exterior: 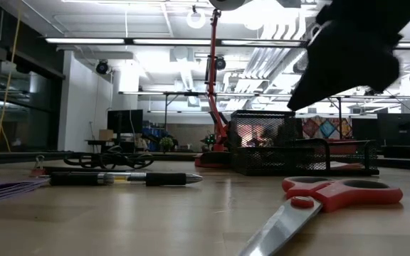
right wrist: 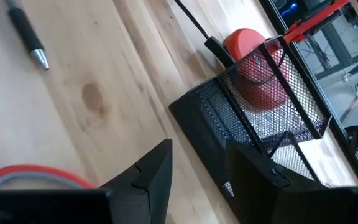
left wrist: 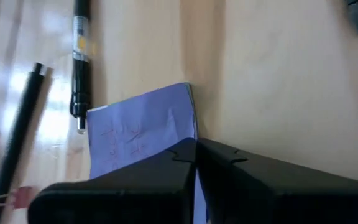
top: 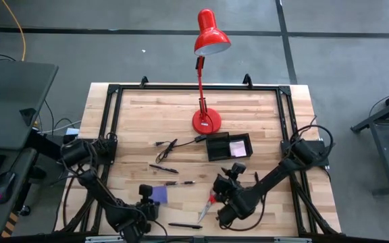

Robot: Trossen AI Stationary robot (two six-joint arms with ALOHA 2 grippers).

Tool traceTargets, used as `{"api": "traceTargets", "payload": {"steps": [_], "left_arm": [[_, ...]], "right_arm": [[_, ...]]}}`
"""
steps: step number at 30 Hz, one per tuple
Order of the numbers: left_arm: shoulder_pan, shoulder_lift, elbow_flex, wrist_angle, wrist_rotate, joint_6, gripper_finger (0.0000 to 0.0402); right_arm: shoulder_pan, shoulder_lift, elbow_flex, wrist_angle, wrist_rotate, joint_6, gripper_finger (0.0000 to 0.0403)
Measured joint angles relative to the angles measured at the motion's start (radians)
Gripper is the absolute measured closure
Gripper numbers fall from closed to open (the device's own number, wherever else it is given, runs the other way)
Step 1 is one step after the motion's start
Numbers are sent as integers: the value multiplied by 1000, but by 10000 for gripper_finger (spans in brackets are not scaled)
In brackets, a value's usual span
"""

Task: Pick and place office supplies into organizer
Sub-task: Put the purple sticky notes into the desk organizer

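My right gripper hangs above the near-centre of the table with its fingers spread and nothing between them, the wrist pitched toward the organizer. Just at its 7 o'clock in the overhead view lie the red-handled scissors, flat on the wood, handles toward the gripper, blades pointing to about 7 o'clock. I judge them stiff, fairly heavy for their size and slick on the blades, so I'd take them across the shank just below the handle loops, where the jaws get a narrow, rigid waist. The mesh organizer sits at 12 o'clock from the gripper, near the lamp's base, with a pink pad already inside. My left gripper is low at the purple sticky-note pad, fingers pressed together right at its edge; whether paper is pinched there I cannot tell. Pens lie loose between.
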Motion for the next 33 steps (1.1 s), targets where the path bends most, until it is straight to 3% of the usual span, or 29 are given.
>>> {"api": "traceTargets", "payload": {"steps": [12, 25, 30, 33], "left_arm": [[0, -1, 96, -106, -62, 29, 401], [0, -3, 182, -192, -185, 75, 402], [18, -3, 218, -193, -205, 126, 401], [41, -4, 235, -193, -229, 164, 401]], "right_arm": [[49, 0, 0, 11, 60, 68, 263], [60, 0, 0, -7, -6, 142, 263], [105, 0, 0, 29, -2, 150, 263], [159, 0, 0, 67, 53, 149, 263]]}}
